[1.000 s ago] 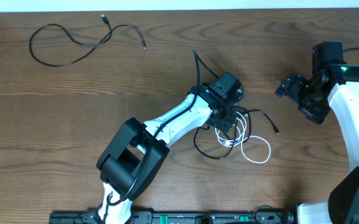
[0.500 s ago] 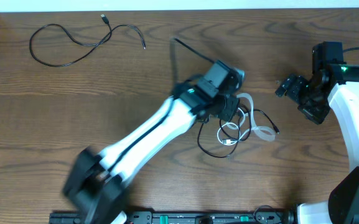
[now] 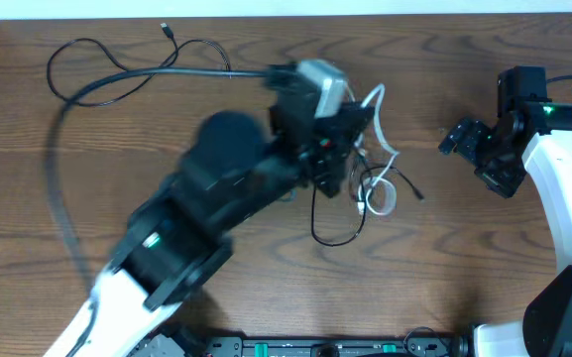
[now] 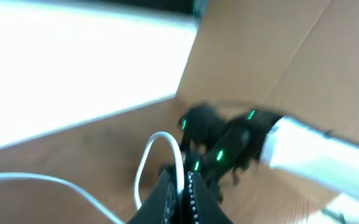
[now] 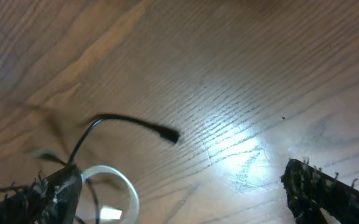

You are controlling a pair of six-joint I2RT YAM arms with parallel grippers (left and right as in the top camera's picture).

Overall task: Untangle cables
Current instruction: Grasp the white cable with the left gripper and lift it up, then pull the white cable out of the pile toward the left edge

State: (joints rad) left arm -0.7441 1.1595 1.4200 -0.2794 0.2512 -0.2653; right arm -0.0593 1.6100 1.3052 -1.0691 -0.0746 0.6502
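Note:
My left gripper (image 3: 358, 124) is raised above the table and shut on the white cable (image 3: 389, 151), lifting it; the wrist view shows the fingers (image 4: 167, 193) clamped on the cable (image 4: 178, 158). The white loop and a black cable (image 3: 337, 238) hang tangled below it, with a black plug end (image 3: 416, 192) to the right. A second black cable (image 3: 204, 42) lies apart at the far left. My right gripper (image 3: 472, 154) is open and empty, right of the tangle. Its view (image 5: 185, 199) shows the black plug (image 5: 170, 135) and the white loop (image 5: 120, 177).
The left arm's thick black cable (image 3: 107, 84) sweeps blurred across the far left of the wooden table (image 3: 484, 268). A white wall edge (image 3: 414, 8) runs along the back. The right arm (image 4: 291, 146) shows in the left wrist view.
The left arm has swung up, pulling the white cable with it. The tangle has shifted left and stretched. The right arm has not moved.

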